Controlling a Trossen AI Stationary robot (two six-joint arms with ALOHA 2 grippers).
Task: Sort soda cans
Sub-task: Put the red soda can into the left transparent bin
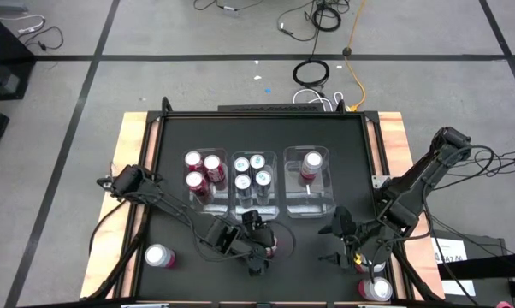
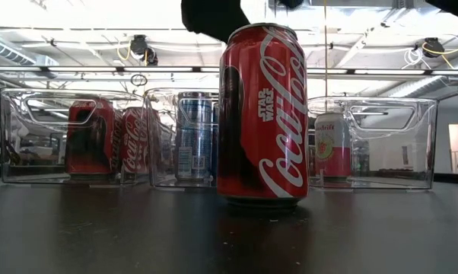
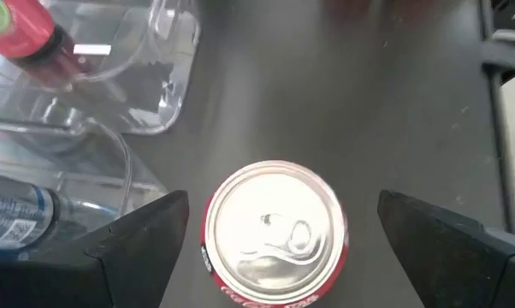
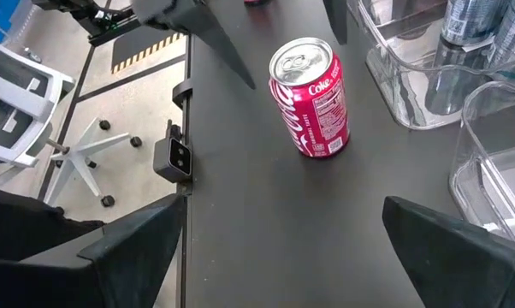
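Soda cans (image 1: 204, 170) mostly sit sorted in the clear bins (image 1: 256, 208); one red can (image 3: 275, 233) stands before them, left gripper (image 3: 275, 244) spread around it (three strays remain).

The red can (image 2: 262, 114) standing upright on the black table in front of the clear bins bore "Coca-Cola" in white script running up its side, with "STAR WARS" in small white letters beside it. In the right wrist view the same can (image 4: 313, 98) showed "Coke" and a white nutrition panel whose print was too small to read. A red can (image 2: 130, 144) in the left-hand bin carried white Coca-Cola script, only partly legible through the plastic. The lettering on the pink can (image 2: 333, 146) and the blue can (image 2: 195, 137) could not be read.
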